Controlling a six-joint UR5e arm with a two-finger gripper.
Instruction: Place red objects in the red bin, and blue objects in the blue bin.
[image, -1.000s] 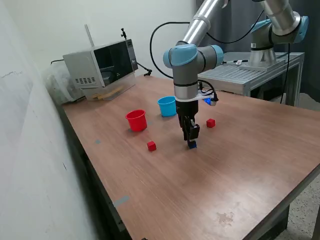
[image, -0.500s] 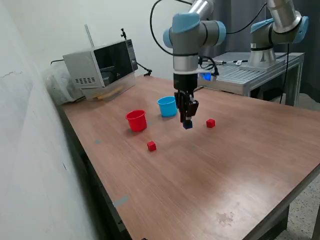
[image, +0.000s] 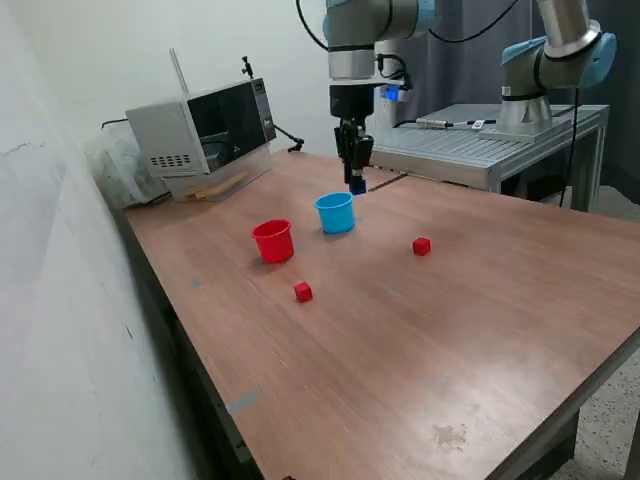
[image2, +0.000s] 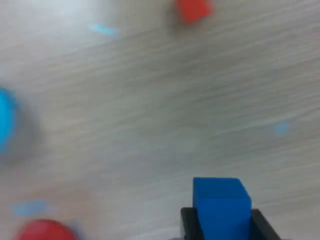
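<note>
Gripper (image: 356, 183) clenched on a dark blue cube (image2: 221, 205), raised clear of the wooden table (image: 480, 320). Light-blue cup (image: 335, 212) sits off to one side; red cup (image: 272, 241) and two red cubes (image: 303, 291) (image: 421, 246) lie farther off.

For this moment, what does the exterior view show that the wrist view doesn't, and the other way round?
Only the exterior view shows the arm's lower part raised above the table, the gripper hanging short of the blue cup, the microwave, and both red cubes at once. Only the wrist view shows, close up, the blue cube seated between the dark fingers. Both show the held blue cube, the blue cup, the red cup and at least one red cube on the wooden tabletop, though the wrist view is blurred.
</note>
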